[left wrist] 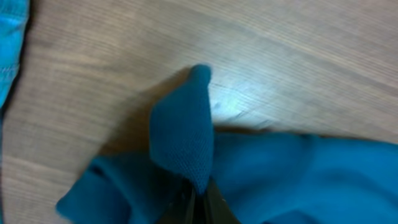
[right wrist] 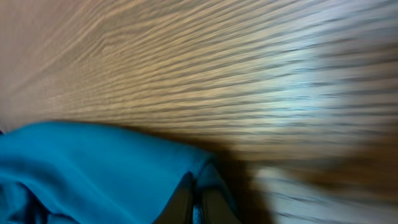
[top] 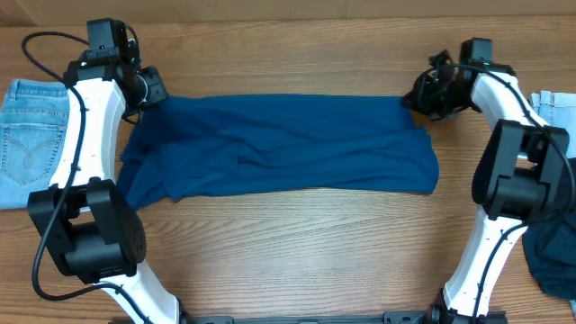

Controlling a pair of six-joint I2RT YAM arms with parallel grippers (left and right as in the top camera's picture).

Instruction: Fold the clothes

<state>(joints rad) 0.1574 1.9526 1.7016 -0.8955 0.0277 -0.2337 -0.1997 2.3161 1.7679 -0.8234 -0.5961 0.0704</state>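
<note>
While the blue shirt (top: 288,148) lies spread on the table (top: 306,261) (maybe folded once lengthwise), left gripper (top: 147,90) and right gripper (top: 421,99) are each clamped on a far corner; most folding is left.

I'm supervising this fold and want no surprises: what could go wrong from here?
The right gripper pinches only the very edge of the blue shirt; it may slip out on lifting.
The left gripper holds a bunched peak of cloth, not a flat corner, so the fold could come out skewed.
The jeans lie near the shirt's left end; a drag could catch them.
</note>
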